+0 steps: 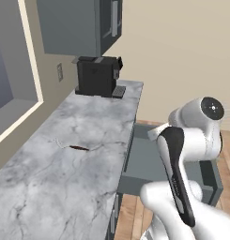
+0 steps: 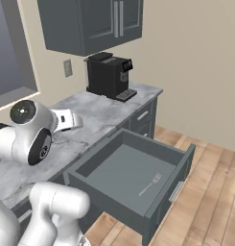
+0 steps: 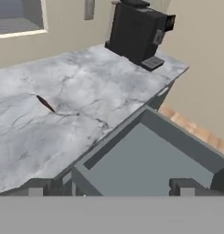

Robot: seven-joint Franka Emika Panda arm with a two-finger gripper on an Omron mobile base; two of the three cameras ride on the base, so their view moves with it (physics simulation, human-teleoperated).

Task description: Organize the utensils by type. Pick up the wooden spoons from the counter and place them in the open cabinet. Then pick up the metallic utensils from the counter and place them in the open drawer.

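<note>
A slim dark-brown wooden spoon (image 1: 79,148) (image 3: 45,103) lies on the marble counter (image 1: 65,187) (image 3: 86,77), with a faint thin metallic piece (image 1: 60,142) just beyond it. The drawer (image 2: 123,168) (image 1: 149,157) (image 3: 150,160) stands pulled out below the counter edge. A silvery utensil (image 2: 151,183) lies inside it near the front panel. My gripper (image 3: 111,187) is open and empty, hovering over the drawer beside the counter edge, well short of the spoon. A dark grey upper cabinet (image 1: 74,26) (image 2: 90,24) hangs above the far end; its inside is hidden.
A black coffee machine (image 1: 98,75) (image 2: 109,74) (image 3: 138,29) stands at the counter's far end under the cabinet. A window (image 1: 8,70) is set in the wall behind the counter. Wood floor (image 2: 210,192) lies beyond the drawer's front.
</note>
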